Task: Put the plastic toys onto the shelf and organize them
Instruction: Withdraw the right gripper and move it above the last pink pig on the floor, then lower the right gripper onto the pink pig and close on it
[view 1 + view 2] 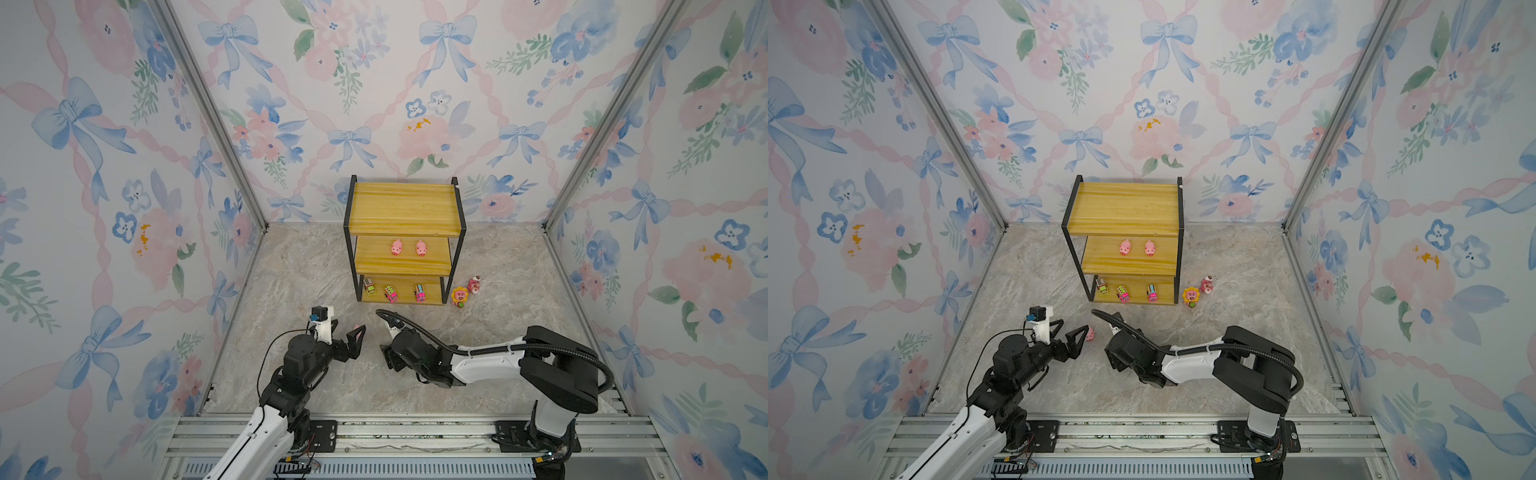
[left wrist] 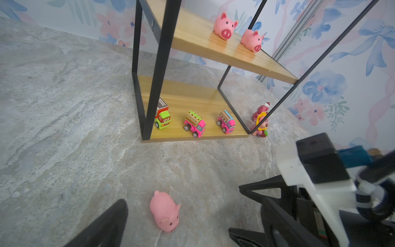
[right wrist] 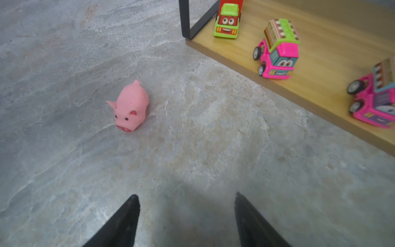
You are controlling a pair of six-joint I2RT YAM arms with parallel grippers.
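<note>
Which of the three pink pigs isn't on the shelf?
The pig on the marble floor beside the left hand; the other two pigs stand side by side on the middle board of the shelf.

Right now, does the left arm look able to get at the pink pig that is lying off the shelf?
Probably yes. The pig lies on the tabletop just in front of the open left end effector, and nothing stands between them.
</note>
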